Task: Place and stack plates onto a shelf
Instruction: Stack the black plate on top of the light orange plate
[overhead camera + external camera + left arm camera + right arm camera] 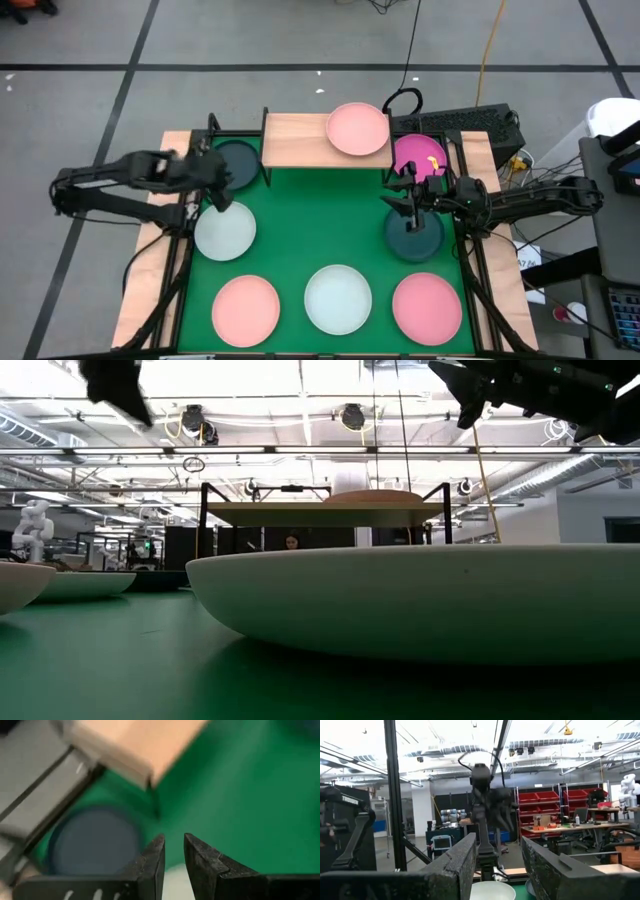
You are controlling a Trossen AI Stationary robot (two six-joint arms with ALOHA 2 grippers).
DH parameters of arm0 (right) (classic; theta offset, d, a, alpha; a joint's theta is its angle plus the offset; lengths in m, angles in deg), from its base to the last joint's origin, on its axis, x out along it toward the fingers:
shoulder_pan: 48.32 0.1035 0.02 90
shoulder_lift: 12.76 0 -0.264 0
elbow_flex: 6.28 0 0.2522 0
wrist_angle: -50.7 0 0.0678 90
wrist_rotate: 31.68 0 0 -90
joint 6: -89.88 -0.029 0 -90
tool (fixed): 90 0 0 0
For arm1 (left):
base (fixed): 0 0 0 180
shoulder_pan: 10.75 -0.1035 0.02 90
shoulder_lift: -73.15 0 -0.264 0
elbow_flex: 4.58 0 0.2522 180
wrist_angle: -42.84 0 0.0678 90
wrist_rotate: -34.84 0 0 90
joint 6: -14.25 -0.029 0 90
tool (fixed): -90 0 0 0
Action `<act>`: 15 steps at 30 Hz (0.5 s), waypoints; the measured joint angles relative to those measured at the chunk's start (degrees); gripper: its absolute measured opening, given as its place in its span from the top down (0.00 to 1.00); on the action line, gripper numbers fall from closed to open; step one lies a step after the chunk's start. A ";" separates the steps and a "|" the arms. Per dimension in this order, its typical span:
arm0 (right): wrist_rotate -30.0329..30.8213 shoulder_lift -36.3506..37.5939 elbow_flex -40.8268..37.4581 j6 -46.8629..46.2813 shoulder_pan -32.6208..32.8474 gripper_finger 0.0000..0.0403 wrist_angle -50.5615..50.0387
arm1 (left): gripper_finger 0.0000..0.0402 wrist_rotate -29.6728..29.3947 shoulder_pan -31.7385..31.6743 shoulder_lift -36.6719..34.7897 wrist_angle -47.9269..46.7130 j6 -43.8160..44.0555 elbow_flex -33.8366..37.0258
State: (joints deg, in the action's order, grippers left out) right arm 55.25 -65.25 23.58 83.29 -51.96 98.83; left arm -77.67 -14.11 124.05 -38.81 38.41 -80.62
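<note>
The green tabletop (320, 225) is carrying seven plates; one pink plate (358, 129) is sitting on the shelf (300, 140) at the far edge. The left gripper (215, 195) and right gripper (407, 200) are hovering empty, fingers parted. Red bins (540, 802) are lining the workshop behind.

From above, the left gripper (213, 180) covers part of the dark plate (238, 165) beside the shelf (325, 140), and the right gripper (410, 195) hides part of another dark plate (414, 236). The magenta plate (420, 155) is partly covered by the right arm — its rim there cannot be followed.

In the low view a pale plate (420, 600) fills the foreground, cut off at the right edge; it hides the feet of the shelf's legs and part of the tabletop (100, 660). A figure beneath the shelf is too small to make out.

The left wrist view is blurred — the shelf corner and the dark plate have soft edges.
</note>
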 joint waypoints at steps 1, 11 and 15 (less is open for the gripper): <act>0.00 0.00 0.00 -0.02 0.00 0.65 0.00 | 0.81 -0.28 0.00 1.06 -2.23 0.50 0.97; 0.00 0.00 0.00 -0.04 0.00 0.65 0.02 | 0.81 -5.39 -0.27 5.80 3.88 5.61 19.34; 0.02 0.00 0.00 0.21 0.00 0.65 0.02 | 0.81 -10.99 -1.99 7.43 12.85 8.43 24.77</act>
State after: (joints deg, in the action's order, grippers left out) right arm 55.27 -65.25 23.58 83.51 -51.96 98.85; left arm -88.66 -16.10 131.47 -25.96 46.85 -55.85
